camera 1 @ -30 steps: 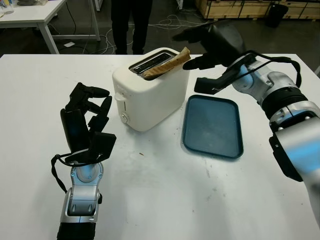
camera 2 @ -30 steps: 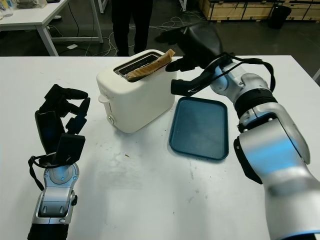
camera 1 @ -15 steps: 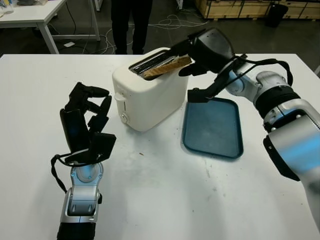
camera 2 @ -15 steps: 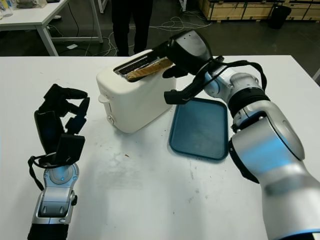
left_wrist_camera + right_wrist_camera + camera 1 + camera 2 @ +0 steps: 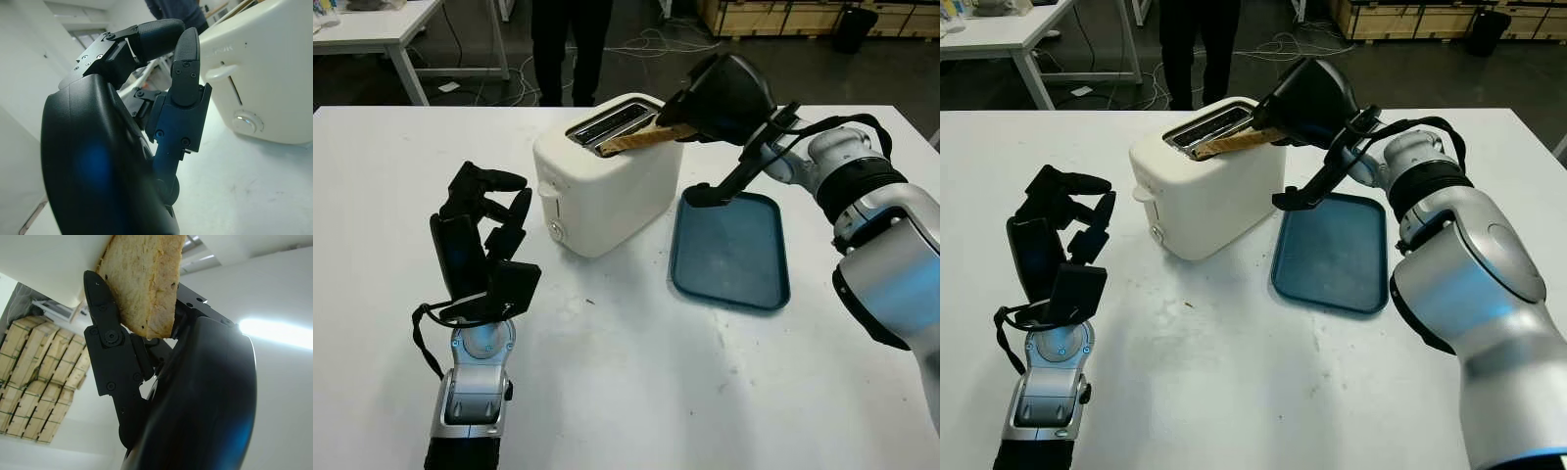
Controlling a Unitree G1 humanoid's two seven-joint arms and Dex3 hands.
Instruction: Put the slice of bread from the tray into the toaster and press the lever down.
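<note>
A white two-slot toaster (image 5: 607,186) stands mid-table, its lever (image 5: 548,191) up on the end facing my left hand. The slice of bread (image 5: 641,140) lies tilted, one end in the nearer slot, the other sticking out past the toaster's right rim. My right hand (image 5: 683,122) is closing on that outer end; the right wrist view shows the bread (image 5: 142,279) between its thumb and fingers. The dark blue tray (image 5: 729,250) to the right of the toaster holds nothing. My left hand (image 5: 484,230) stands upright left of the toaster, fingers curled, holding nothing.
A person's legs (image 5: 570,49) stand behind the table's far edge, close behind the toaster. Another white table (image 5: 401,29) is at the back left, and wooden crates (image 5: 783,15) at the back right. Cables lie on the floor.
My right hand came back over the toaster's right end and began closing on the bread's outer end. The slice now lies flatter along the slot. The left hand stayed put.
</note>
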